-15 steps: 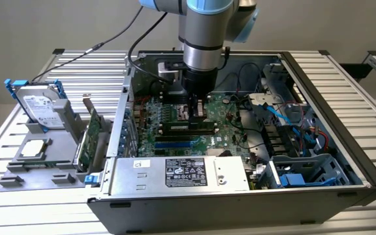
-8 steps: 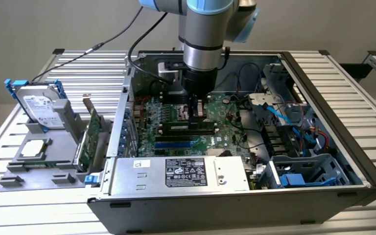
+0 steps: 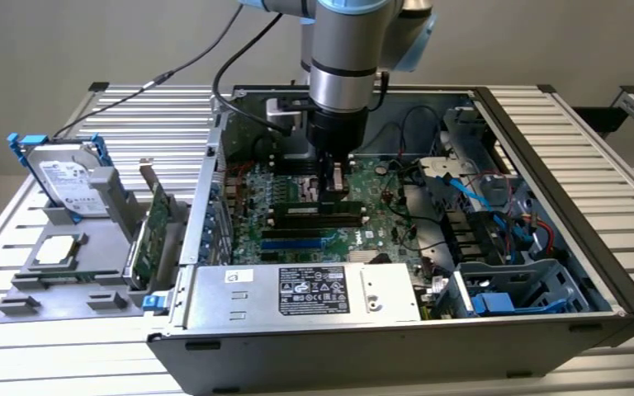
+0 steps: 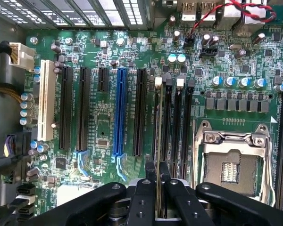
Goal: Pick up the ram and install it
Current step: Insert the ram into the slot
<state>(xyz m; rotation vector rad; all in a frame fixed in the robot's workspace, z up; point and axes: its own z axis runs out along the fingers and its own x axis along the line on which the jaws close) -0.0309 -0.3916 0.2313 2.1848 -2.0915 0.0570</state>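
The ram point(image 4: 159, 132) appears edge-on as a thin line running along the outermost black memory slot point(image 4: 156, 117), the one with a white latch at its end. My gripper point(image 4: 158, 173) is shut on it, one black finger point(image 4: 150, 170) on each side of the thin board. Whether the stick sits fully in the slot I cannot tell. In the exterior view the gripper point(image 3: 335, 188) reaches straight down into the open computer case point(image 3: 537, 132), right over the row of memory slots point(image 3: 317, 216) on the green motherboard point(image 3: 383, 214).
A CPU socket point(image 4: 231, 160) lies beside the memory slots. A blue slot point(image 4: 119, 113) and a white slot point(image 4: 46, 101) are further along the board. Outside the case stand a silver hard drive point(image 3: 69, 177) and a green expansion card point(image 3: 158, 227). The power supply point(image 3: 306, 293) and blue cables point(image 3: 466, 190) crowd the case.
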